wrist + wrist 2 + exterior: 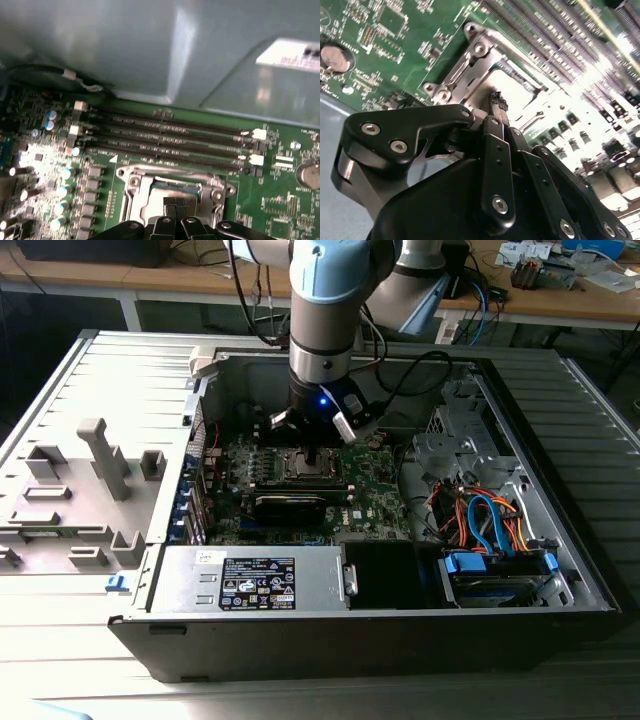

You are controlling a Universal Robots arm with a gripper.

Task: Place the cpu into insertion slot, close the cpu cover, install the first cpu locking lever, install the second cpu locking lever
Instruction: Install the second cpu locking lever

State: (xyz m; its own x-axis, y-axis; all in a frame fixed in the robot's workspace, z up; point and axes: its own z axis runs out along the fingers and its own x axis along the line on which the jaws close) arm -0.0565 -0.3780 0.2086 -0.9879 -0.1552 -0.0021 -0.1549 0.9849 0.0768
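Exterior view: the gripper (313, 452) is lowered into the open computer case (560, 440), directly over the insertion slot (303, 464) on the green circuit board (375, 495).

Second wrist view: the fingertips (499, 105) are pressed together on the cpu (512, 97), seated within the cpu cover (470, 67).

First wrist view: the closed fingertips (175, 203) touch the chip inside the silver frame, beside the memory slots (170, 140).

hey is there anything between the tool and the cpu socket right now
Nothing visible stands between them. In both wrist views the tool sits right at the insertion slot, its fingertips over the socket's middle inside the silver frame. The memory slots lie beside the socket, not in the path.
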